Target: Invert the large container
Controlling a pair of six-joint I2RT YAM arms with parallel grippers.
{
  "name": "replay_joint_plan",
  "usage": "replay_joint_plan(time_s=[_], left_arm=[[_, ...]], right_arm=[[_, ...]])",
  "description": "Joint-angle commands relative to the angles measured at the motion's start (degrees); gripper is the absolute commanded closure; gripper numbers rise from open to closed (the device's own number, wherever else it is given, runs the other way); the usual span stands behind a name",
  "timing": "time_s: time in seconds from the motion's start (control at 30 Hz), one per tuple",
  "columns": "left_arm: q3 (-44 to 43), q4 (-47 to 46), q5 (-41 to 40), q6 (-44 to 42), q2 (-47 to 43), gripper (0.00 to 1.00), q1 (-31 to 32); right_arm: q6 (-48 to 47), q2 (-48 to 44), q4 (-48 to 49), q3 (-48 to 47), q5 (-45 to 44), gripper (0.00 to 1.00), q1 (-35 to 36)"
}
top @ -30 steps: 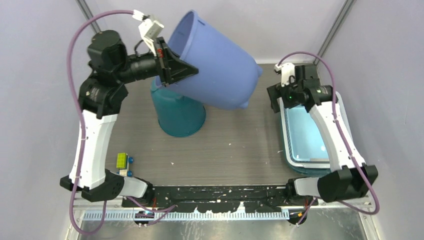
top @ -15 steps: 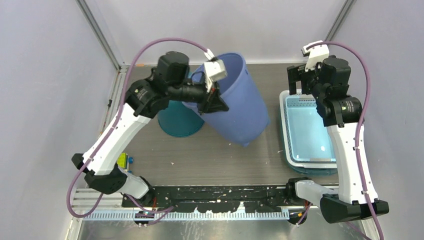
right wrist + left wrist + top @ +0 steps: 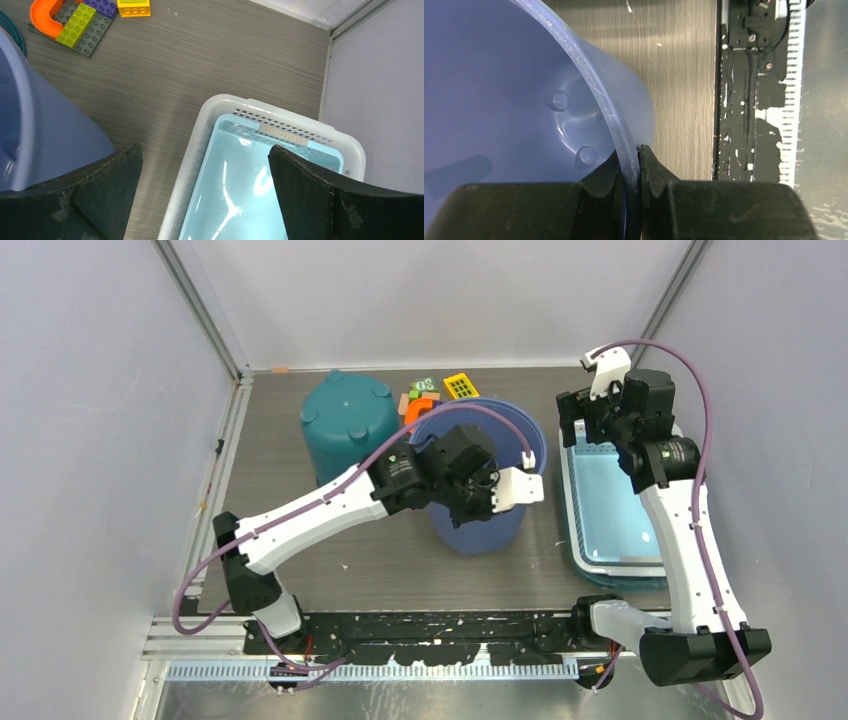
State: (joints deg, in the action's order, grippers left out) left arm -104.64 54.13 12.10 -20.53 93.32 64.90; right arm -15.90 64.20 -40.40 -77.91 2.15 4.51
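Grey worktop point(image 3: 340, 565) bears the blue container point(image 3: 470, 535); only the left wrist view shows left jaws pinching its rim point(image 3: 596, 90); right jaws gape.

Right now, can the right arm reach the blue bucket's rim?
Probably yes: the open right gripper hangs over the basket beside the blue bucket, with only bare table between; the left gripper clamps its rim.
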Motion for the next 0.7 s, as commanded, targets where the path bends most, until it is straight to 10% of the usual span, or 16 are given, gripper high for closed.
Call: replay_joint_plan(time_s=[0.0,0.5,0.67], left_arm=[[-1.5,-5.1,-6.3,-4.1,-0.7,1.0,1.0],[-1.0,-5.0,-6.0,-3.2,1.0,0.69,2.3],[-4.1,-3.1,-5.8,-3.2,-0.1,0.34,2.3]], right_arm=[[1.3,-2.9,6.5,1.3,-4.0,0.0,-1.4],[2.9,-4.8,9.9,5.8,-2.9,0.0,-3.5],[3.1,-4.7,9.9,6.2,-1.1,0.0,-3.7]])
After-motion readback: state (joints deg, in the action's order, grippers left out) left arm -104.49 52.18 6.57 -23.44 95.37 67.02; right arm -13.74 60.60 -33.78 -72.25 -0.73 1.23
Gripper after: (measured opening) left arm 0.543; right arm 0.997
